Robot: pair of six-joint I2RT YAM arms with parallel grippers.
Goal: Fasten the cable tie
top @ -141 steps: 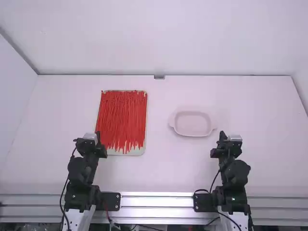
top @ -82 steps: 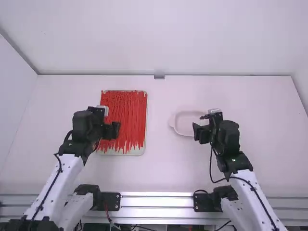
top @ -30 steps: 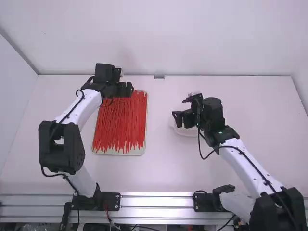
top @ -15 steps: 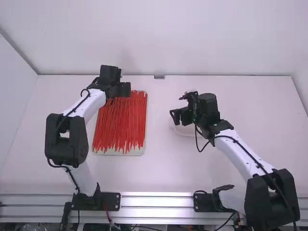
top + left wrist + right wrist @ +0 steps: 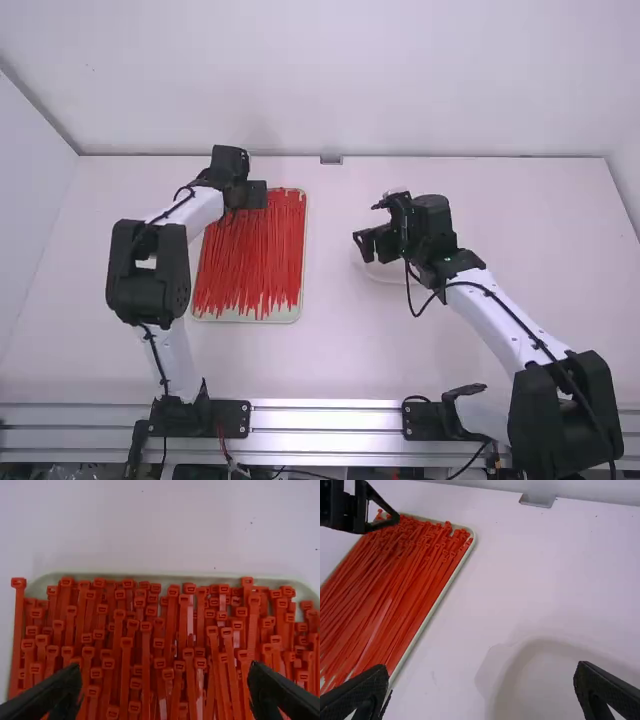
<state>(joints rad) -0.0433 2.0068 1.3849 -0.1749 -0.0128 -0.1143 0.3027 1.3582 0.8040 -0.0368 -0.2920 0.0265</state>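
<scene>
The left gripper (image 5: 164, 672) is hanging with its fingers spread wide over the far end of the tray (image 5: 165, 575), above the heads of the red cable ties (image 5: 150, 630) — nothing is sitting between the fingers. The ties are lying side by side in the tray, which is resting left of the desk's (image 5: 480, 200) middle, toward its far edge. The right gripper (image 5: 480, 672) is also gaping, empty, and hovering over the white dish (image 5: 540, 680) — just right of the tray, near the desk's middle.
</scene>
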